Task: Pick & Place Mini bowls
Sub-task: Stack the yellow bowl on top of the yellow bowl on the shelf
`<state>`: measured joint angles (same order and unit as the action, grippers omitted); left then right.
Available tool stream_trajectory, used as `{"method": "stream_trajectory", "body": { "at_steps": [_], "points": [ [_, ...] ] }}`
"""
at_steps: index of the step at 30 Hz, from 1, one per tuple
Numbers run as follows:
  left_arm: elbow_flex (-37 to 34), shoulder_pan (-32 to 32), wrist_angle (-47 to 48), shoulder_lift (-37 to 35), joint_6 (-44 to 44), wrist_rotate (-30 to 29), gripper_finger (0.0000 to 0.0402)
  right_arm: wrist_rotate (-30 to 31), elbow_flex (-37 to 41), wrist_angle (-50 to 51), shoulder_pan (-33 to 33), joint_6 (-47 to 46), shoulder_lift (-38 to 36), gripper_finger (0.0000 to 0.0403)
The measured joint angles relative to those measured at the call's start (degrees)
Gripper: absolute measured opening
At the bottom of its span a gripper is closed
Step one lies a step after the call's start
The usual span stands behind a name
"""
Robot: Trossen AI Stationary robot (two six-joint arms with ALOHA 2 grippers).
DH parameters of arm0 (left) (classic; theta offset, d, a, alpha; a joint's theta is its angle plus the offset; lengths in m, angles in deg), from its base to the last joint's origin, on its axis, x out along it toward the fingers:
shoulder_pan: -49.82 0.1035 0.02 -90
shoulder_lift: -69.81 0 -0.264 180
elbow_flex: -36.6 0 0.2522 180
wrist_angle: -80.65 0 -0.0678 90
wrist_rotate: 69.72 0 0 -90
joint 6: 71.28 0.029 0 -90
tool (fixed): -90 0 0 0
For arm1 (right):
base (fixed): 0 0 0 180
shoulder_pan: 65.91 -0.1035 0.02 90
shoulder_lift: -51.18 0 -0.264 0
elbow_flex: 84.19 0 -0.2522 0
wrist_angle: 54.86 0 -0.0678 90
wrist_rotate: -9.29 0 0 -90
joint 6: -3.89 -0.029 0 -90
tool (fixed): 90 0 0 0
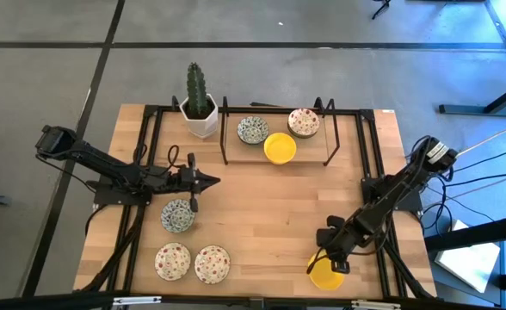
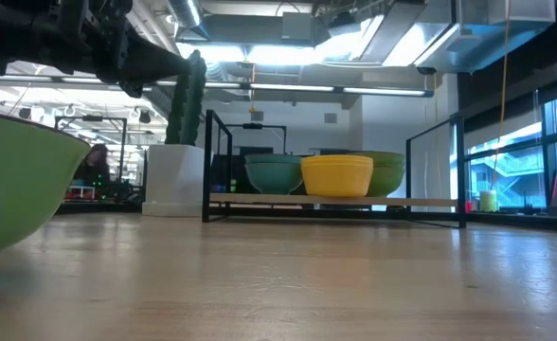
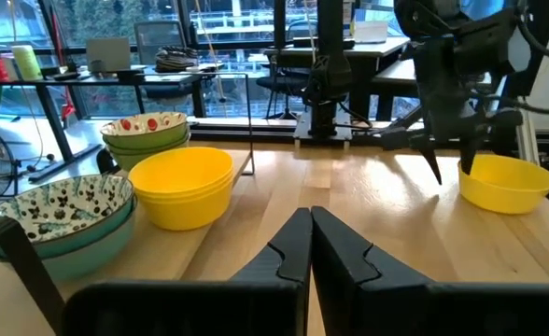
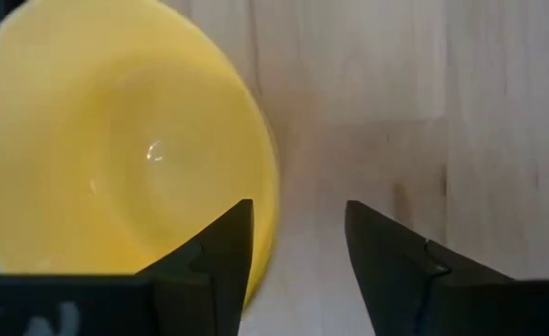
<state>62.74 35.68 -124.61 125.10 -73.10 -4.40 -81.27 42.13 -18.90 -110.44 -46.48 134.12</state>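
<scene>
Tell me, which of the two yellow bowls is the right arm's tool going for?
The yellow bowl at the table's near right corner, alone on bare wood. The right tool hangs open over its rim. The other yellow bowl sits inside the black rack.

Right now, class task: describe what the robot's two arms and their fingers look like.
Both arms are dark, slim and jointed, with black cables looped alongside. The left gripper and the right gripper each end in two black, wedge-shaped fingers tapering to narrow tips. No markings are readable.

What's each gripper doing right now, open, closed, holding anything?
Left gripper: closed, holding nothing, above the table.
Right gripper: open, straddling the rim of the yellow bowl, not gripping it.
</scene>
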Motion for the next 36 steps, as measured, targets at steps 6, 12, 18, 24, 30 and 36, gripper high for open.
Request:
{"method": "stream_trajectory", "body": {
  "at_steps": [6,12,18,24,30,36],
  "points": [
    [0.0,0.0,0.0,0.0,-0.4,-1.4,0.0004,-0.1,0.0,0.4,0.5,0.0,2.2,0.0113],
    [0.0,0.0,0.0,0.0,-0.6,-1.3,0.0004,-0.1,0.0,0.4,0.9,1.7,2.4,0.0012],
    [0.0,0.0,0.0,0.0,-2.1,-1.3,0.0004,0.9,0.0,0.3,0.9,2.8,2.4,0.0012],
    [0.0,0.0,0.5,0.0,-3.0,0.2,0.0004,2.1,-0.2,-0.2,1.1,6.0,2.4,0.0009],
    [0.0,0.0,0.3,0.0,-3.4,0.3,0.0004,4.1,-3.3,-0.5,4.2,14.8,2.4,0.0005],
    [0.0,0.0,1.5,0.0,-3.5,2.7,0.0004,4.8,-11.4,1.8,8.9,25.8,2.4,0.0006]
  ]
}}
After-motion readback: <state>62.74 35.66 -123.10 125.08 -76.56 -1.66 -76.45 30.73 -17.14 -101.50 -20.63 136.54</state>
